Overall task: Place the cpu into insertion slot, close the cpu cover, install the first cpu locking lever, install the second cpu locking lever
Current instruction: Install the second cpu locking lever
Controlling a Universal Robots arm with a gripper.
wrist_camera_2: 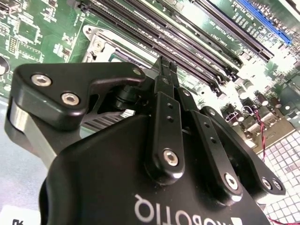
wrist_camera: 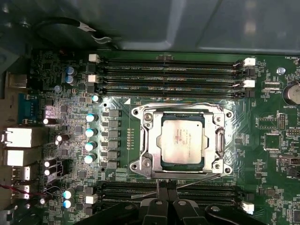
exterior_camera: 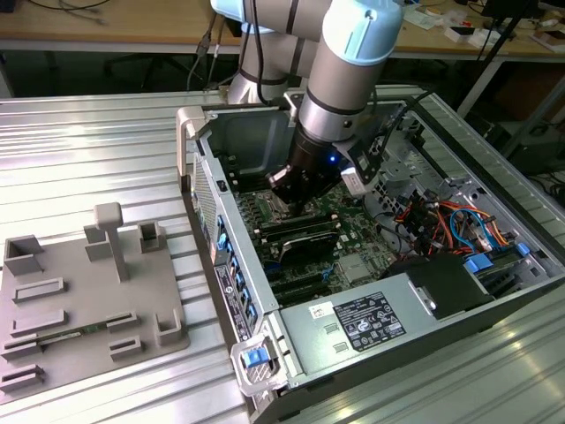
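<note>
Ribbed metal tabletop [exterior_camera: 97, 150] carries our open computer case [exterior_camera: 265, 353]. Inside it, our gripper [wrist_camera: 167, 190], fingertips pinched together and holding nothing, hovers just beside the insertion slot [wrist_camera: 140, 140], where the cpu [wrist_camera: 182, 140] sits under the closed cpu cover [wrist_camera: 151, 123].

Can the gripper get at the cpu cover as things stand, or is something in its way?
Probably yes. In the first wrist view the gripper, fingers together, sits just beside the cpu cover, which lies flat over the cpu. Nothing stands between them; the memory slots lie on both sides of the cpu.
</note>
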